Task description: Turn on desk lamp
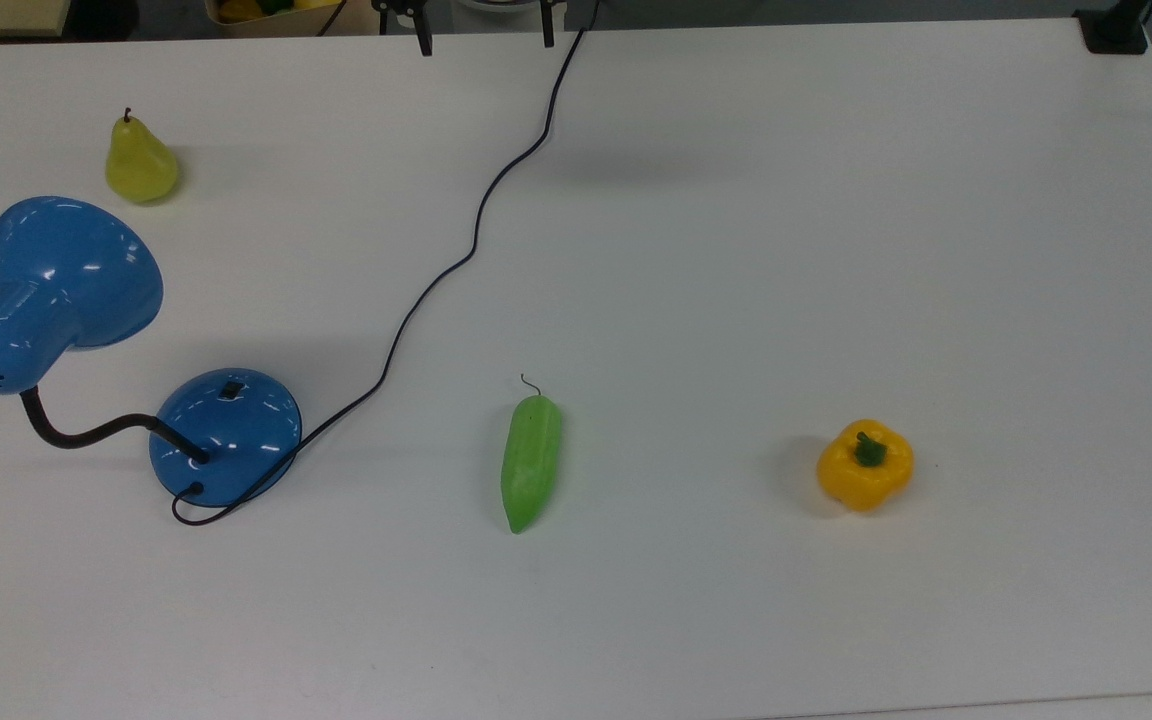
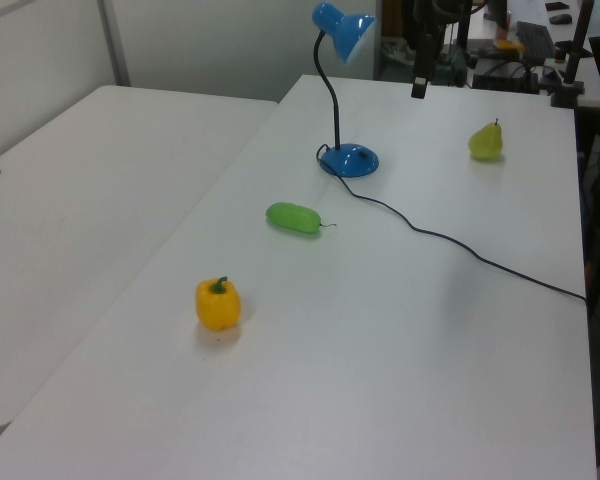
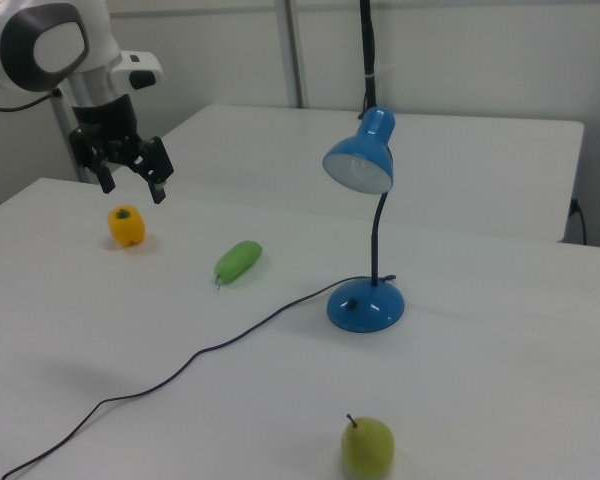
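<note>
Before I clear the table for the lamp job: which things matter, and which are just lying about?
Belongs to the job:
desk lamp
its switch
its cord
gripper, open

Lying about:
pear
green vegetable
yellow pepper

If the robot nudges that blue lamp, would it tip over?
Possibly. The lamp carries its shade high on a thin bendy neck, so it looks top-heavy. Its wide domed base should resist light pushes, though it may slide on the smooth table.

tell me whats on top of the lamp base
On the lamp base sit a small black switch and the root of the black neck. The cord's entry is low at its edge.
</note>
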Robot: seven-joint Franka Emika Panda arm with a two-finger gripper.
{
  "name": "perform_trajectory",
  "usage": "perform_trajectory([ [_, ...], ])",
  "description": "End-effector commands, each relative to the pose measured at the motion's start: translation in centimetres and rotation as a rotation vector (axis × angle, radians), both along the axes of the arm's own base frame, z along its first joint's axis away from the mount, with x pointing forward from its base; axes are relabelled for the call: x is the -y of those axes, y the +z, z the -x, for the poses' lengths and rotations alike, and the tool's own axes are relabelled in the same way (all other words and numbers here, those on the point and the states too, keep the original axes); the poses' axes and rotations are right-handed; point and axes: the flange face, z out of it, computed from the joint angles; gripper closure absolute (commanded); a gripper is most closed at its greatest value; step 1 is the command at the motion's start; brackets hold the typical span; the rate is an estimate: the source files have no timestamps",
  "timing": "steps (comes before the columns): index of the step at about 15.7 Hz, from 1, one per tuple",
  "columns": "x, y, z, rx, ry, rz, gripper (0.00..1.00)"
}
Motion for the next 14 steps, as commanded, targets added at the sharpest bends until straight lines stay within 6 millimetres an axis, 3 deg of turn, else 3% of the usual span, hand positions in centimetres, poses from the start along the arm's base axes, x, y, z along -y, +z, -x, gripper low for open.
perform_trajectory([
  [1, 0.22, 0.19, 0.91, -0.015, -0.007, -0.002, 0.00],
  [7, 0.47, 0.11, 0.85, -0.016, 0.008, -0.002, 0.00],
  [8, 0.46, 0.03, 0.74, -0.016, 0.007, -0.002, 0.04],
  [14, 0.29, 0.19, 0.61, -0.006, 0.008, -0.012, 0.79],
])
